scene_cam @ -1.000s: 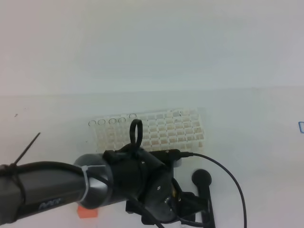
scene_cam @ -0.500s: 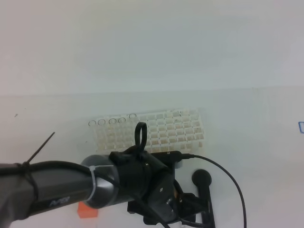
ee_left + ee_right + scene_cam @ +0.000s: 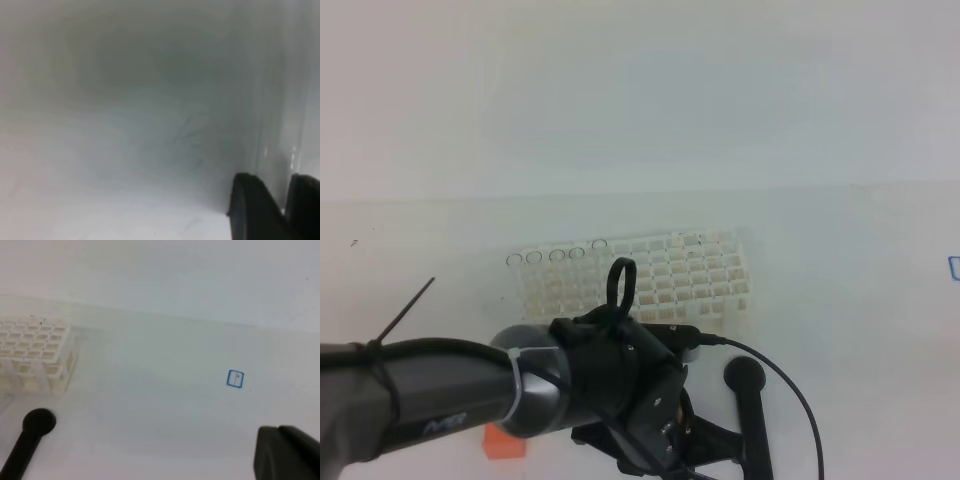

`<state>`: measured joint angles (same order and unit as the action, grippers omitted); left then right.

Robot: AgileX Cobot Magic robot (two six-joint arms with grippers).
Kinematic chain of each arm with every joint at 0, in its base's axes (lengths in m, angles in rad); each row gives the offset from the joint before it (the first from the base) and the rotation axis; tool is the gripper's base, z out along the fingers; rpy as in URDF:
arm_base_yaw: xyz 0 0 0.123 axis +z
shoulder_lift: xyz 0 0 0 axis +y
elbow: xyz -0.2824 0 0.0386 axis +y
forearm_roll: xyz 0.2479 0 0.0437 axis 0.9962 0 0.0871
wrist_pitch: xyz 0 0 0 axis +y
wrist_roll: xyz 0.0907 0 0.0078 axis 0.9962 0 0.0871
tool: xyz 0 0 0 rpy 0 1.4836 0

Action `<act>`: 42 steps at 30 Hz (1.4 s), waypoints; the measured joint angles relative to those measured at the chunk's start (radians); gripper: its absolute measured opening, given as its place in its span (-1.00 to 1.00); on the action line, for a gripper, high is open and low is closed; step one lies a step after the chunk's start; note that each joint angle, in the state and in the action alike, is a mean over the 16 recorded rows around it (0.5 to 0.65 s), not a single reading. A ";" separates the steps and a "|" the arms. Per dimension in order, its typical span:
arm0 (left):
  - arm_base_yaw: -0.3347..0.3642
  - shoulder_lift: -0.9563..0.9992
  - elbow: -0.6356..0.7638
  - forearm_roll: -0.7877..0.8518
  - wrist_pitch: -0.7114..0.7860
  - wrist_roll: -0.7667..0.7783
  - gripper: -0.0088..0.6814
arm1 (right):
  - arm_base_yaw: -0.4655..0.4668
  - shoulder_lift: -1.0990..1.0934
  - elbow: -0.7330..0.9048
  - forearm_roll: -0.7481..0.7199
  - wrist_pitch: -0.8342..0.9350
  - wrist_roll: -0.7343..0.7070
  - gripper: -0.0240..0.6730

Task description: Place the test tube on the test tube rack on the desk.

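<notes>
The white test tube rack (image 3: 665, 275) stands on the desk (image 3: 850, 300) just beyond my left arm (image 3: 590, 390); the right wrist view catches its corner (image 3: 35, 347). Several dark ring rims (image 3: 557, 255) line its far left edge. In the left wrist view my left gripper (image 3: 286, 200) shows two dark fingertips (image 3: 250, 210) drawn close together. A faint clear band with glints, the test tube (image 3: 280, 150), runs up from the gap. My right gripper (image 3: 282, 431) sits shut and empty at the lower right of its own view.
A black round-ended stick (image 3: 748, 400) lies right of my left wrist and also shows as a stick (image 3: 27, 440) in the right wrist view. An orange block (image 3: 503, 443) peeks out under the arm. A small blue square mark (image 3: 235, 378) is on the desk's right side.
The left jaws have closed from wide apart to a narrow gap. The left wrist shifted slightly right and down. The right gripper has not moved.
</notes>
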<state>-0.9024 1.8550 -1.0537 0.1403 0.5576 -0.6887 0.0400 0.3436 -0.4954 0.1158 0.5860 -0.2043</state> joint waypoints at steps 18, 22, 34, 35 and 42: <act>-0.001 -0.261 0.000 0.089 0.045 0.001 -0.98 | 0.000 0.000 0.000 0.000 -0.011 -0.001 -0.94; -0.001 -0.384 0.000 0.158 0.053 -0.021 -0.98 | 0.000 0.000 0.000 0.000 -0.014 -0.001 -0.94; -0.001 -0.627 0.000 0.506 0.051 -0.210 -0.98 | 0.000 0.000 0.000 0.016 -0.041 -0.001 -0.94; -0.001 -0.635 0.000 0.530 0.047 -0.224 -0.98 | 0.000 0.000 0.000 0.018 -0.044 -0.001 -0.94; -0.002 -0.664 0.000 0.628 -0.001 -0.248 -0.98 | 0.000 0.000 0.000 0.025 -0.051 -0.001 -0.94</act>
<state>-0.9043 1.1912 -1.0537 0.7681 0.5567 -0.9368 0.0400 0.3436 -0.4954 0.1410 0.5351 -0.2054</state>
